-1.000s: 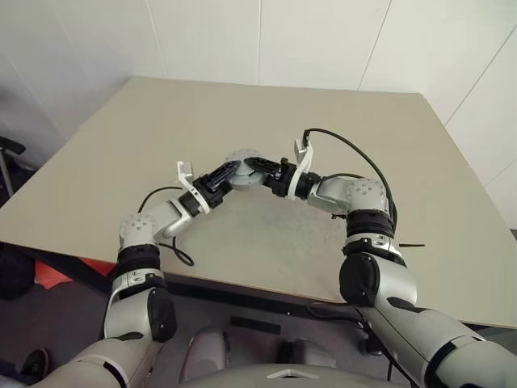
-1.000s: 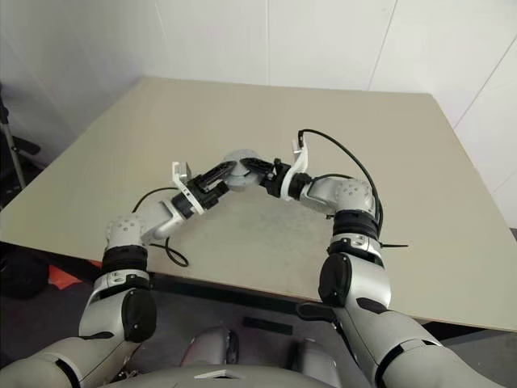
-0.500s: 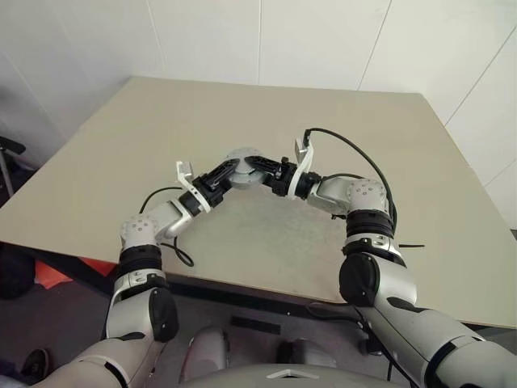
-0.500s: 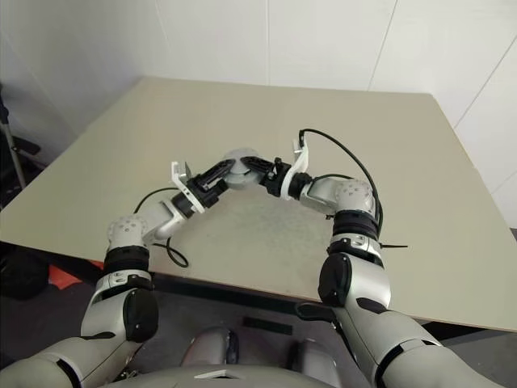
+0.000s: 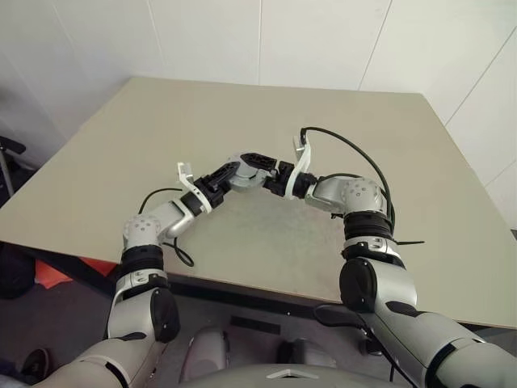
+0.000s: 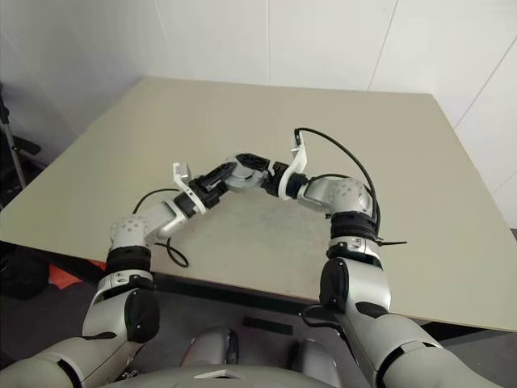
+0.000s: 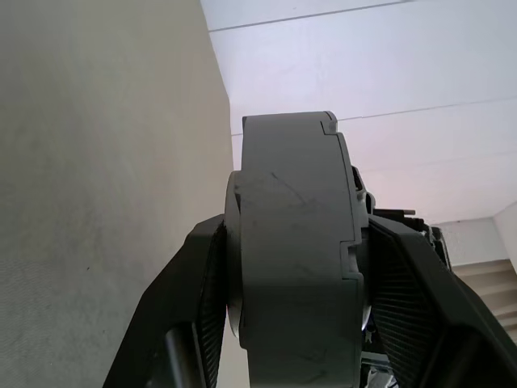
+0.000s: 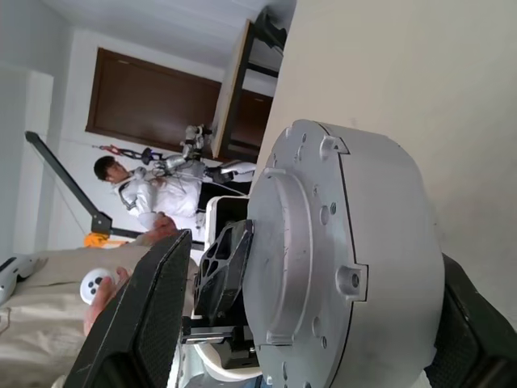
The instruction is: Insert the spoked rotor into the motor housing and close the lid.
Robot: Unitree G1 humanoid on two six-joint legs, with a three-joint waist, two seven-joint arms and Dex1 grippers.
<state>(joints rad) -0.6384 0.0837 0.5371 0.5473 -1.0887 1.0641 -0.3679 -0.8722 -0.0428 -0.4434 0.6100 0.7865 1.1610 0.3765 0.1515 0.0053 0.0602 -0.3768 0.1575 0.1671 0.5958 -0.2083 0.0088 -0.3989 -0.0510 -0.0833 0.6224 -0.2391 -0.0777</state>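
The motor housing (image 7: 295, 259) was held up above the beige surface (image 5: 266, 234), roughly at its centre, the closed grey assembly held level. The left gripper (image 5: 234, 171) had its fingers (image 7: 202, 323) pressed on the two flat faces — a firm hold. From three o'clock the right gripper (image 5: 257, 166) reached in, its fingers (image 8: 145, 307) spread wide on either side of the housing's rim, gaps showing. In the right wrist view a person (image 8: 141, 194) stood far back in the room.
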